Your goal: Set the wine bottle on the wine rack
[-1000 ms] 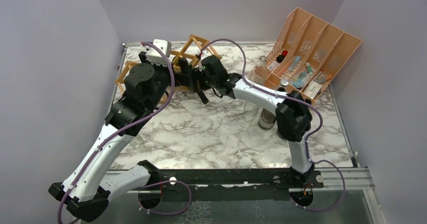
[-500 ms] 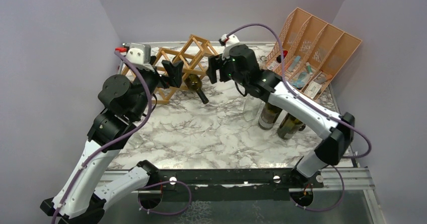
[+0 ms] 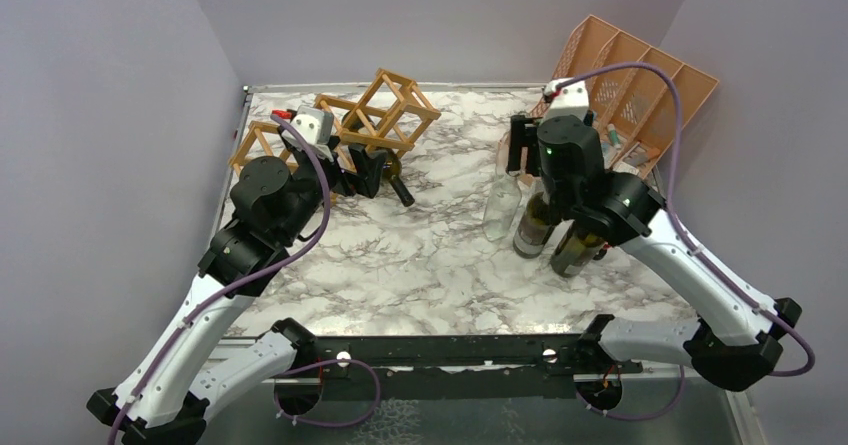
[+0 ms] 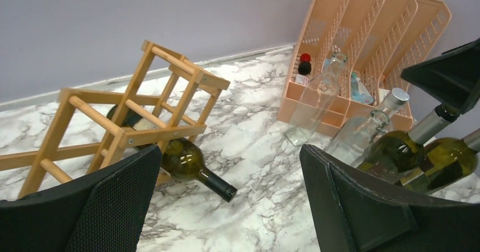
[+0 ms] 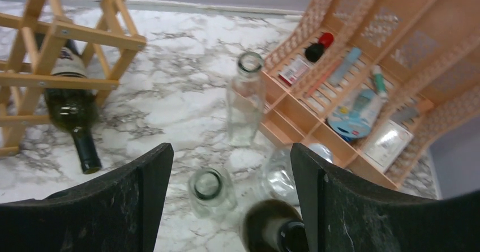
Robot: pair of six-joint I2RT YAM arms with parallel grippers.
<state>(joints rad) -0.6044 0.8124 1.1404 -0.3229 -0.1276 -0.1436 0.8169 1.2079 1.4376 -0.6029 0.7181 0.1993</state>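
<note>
The wine rack (image 4: 164, 132) sat at the far left of the surface (image 3: 420, 265). One dark bottle (image 4: 184, 161) lay in a low cell with its neck poking out. The left gripper (image 3: 360, 172) hung high above the table, spread wide and holding nothing. The right gripper (image 3: 524, 153) was well away from the rack, above a tight bunch of standing bottles near the peach organizer (image 3: 690, 85). It was spread too, with nothing between its fingers.

It looked like the job now was to pick up another bottle. A green wine bottle (image 3: 535, 223) stood right next to a second green one, with clear glass bottles (image 5: 245, 102) close by. In the right wrist view, a clear bottle's mouth and a green bottle's top both sat under the gap. So the gripper should slide over until only the green neck was in the middle. Then it should come straight down, slowly, with fingers kept wide so they bump nothing. Glass is slippery and the bottle may be heavy, so the squeeze should be firm. It should lift straight up first, then carry the bottle to an empty cell
</note>
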